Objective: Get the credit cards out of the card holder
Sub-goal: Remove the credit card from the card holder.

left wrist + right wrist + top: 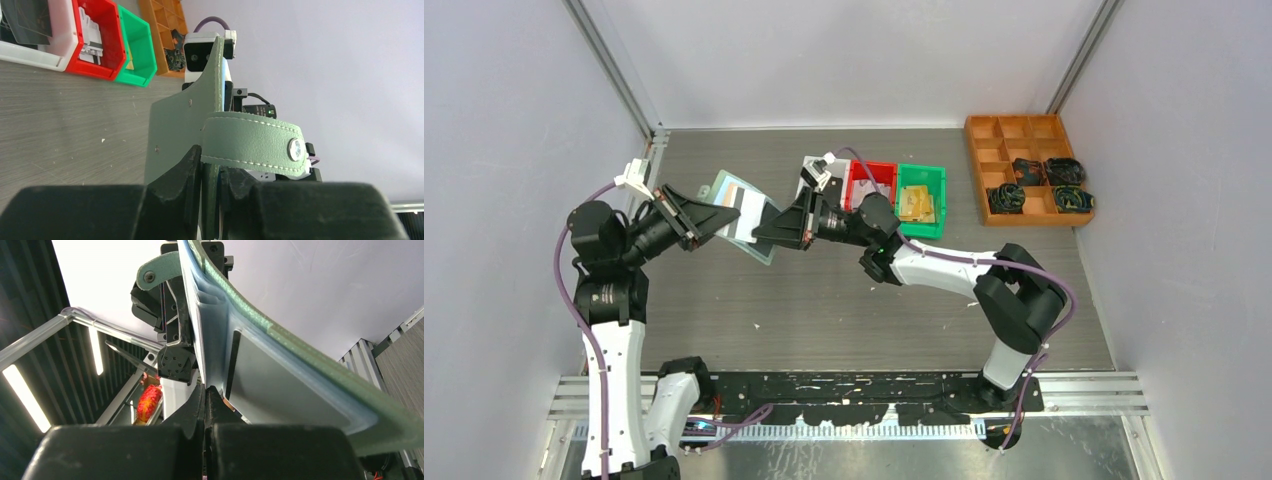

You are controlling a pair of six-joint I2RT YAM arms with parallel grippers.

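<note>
The mint-green card holder (736,205) hangs open above the table between both grippers. My left gripper (714,222) is shut on its left edge; in the left wrist view the fingers (212,160) pinch that edge (180,130) under the snap tab (250,142). My right gripper (769,232) is shut on the holder's lower right edge, its fingertips (206,390) pressed together at the pale inner leaf. A silver-grey credit card (285,390) sits in the clear pocket. Other things lie in the bins: dark flat ones (27,20) and yellow ones.
White (35,50), red (864,185) and green (921,180) bins stand in a row at the back, behind the right gripper. An orange wooden tray (999,135) with black coiled cables (1064,172) sits at the back right. Walls close in on both sides.
</note>
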